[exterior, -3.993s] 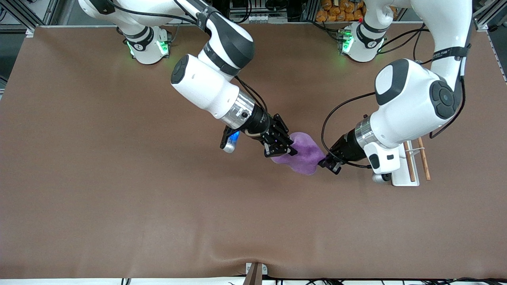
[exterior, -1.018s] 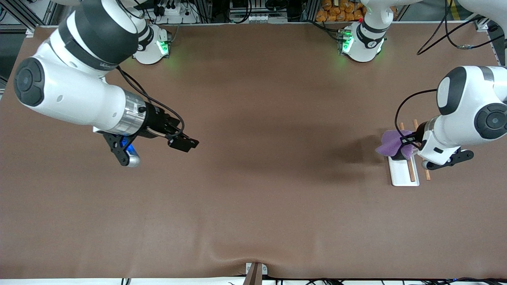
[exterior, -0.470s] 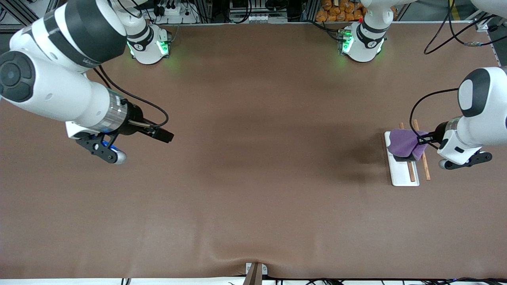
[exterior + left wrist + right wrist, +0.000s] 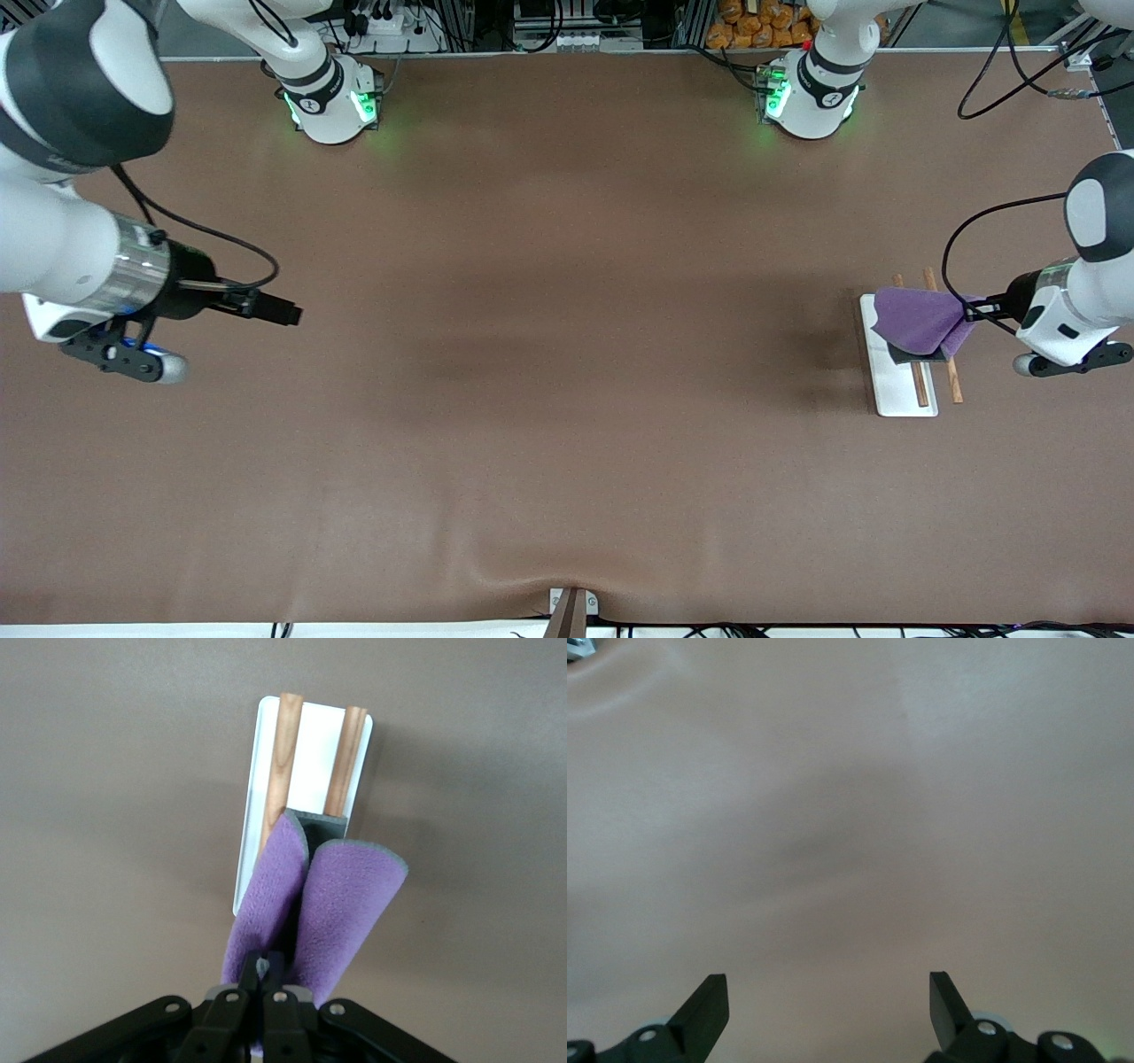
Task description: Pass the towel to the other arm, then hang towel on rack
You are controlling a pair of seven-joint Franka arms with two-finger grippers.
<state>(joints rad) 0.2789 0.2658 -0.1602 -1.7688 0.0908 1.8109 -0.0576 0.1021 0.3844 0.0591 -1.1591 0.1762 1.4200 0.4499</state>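
Towel (image 4: 917, 319) hangs pinched in your left gripper (image 4: 263, 979) over the rack (image 4: 899, 394) (draping both rods); your right gripper (image 4: 828, 1001) moves away spread wide, holding nothing.

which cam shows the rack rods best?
Left wrist view: both rods of the rack run clear above the towel. Front view shows the rack small, half under the towel. Right wrist view: only table.

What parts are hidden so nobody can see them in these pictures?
- Rack: in the front and left wrist views the towel covers part of its rods, so whether the cloth rests on them is unclear.
- Left gripper: the frame edge cuts off its body.
- Right gripper: only its fingertips show in the right wrist view; the arm is cut off in the front view.
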